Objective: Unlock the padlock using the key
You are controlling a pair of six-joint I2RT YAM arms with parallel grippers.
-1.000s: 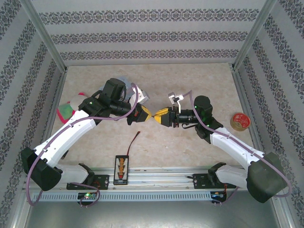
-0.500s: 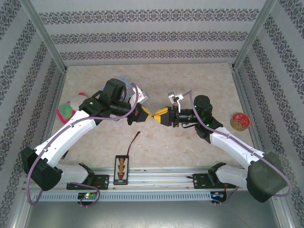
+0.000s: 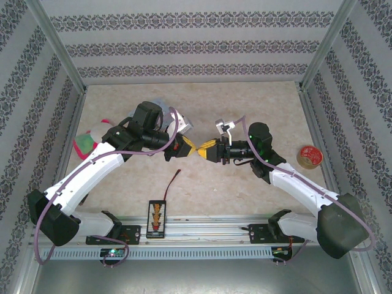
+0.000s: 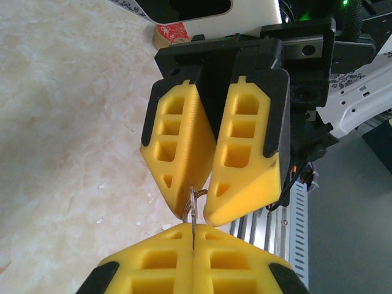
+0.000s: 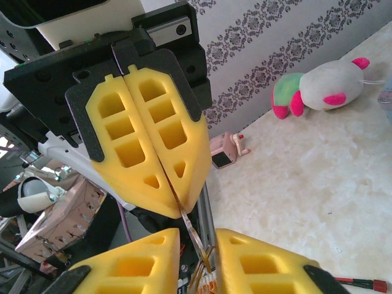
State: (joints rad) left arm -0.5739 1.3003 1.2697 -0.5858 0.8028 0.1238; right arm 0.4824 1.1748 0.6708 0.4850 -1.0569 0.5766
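Right gripper [image 4: 196, 211] holds still, jaws narrow around key [image 5: 191, 234]; left gripper [image 5: 176, 205] clamps key.

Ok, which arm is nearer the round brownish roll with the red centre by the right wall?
Right. The right arm bends close beside the red-centred roll, on its left; the left arm lies over the other half of the table, the left pincer meeting the right pincer.

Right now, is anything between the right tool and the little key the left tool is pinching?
Nothing visible. The key sticks out of the shut left tool straight into the gap between the fingers of the right tool.
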